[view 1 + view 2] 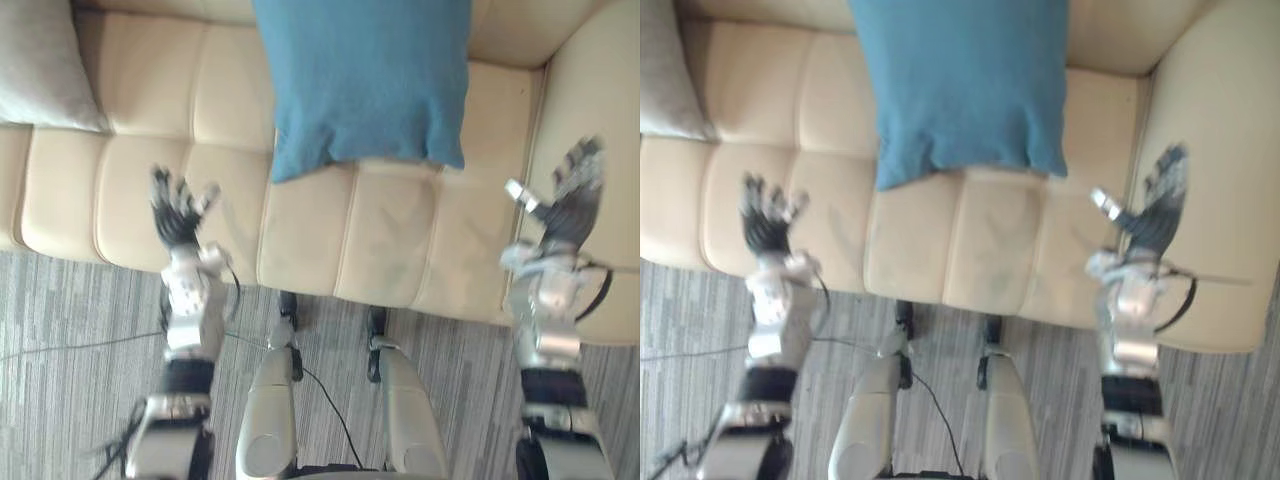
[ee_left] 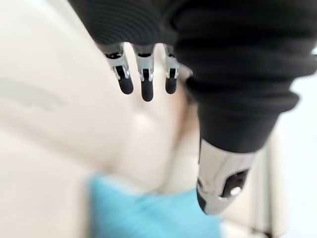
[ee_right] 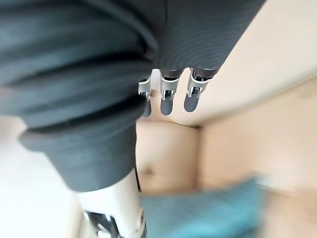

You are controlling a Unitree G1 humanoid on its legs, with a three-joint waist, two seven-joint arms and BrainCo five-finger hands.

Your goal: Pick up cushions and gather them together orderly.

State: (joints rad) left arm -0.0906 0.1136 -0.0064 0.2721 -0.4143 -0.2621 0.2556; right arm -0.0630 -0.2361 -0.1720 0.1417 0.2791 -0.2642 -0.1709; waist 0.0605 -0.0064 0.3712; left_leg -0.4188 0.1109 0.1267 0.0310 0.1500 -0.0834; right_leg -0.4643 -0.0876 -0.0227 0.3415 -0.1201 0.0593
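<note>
The main risk, as I judge it, is a one-sided or shallow grab: the left hand (image 1: 178, 215) and the right hand (image 1: 570, 205) both hover over the front of the seat with fingers spread and straight, holding nothing. Each is well apart from the large teal fabric cushion (image 1: 365, 80) between them. If only one hand reaches it, the soft cushion could fold, slip free and drop onto the grey striped carpet (image 1: 80, 330). Closing on a pinch of cover alone could also drag it askew. The pale grey fabric cushion (image 1: 40, 65) lies at the far left end of the cream padded leather sofa (image 1: 390, 240), so gathering the two needs a long carry sideways. The teal cushion is plump and rectangular. It leans against the sofa's back, with its lower edge slightly puckered and resting on the seat.
</note>
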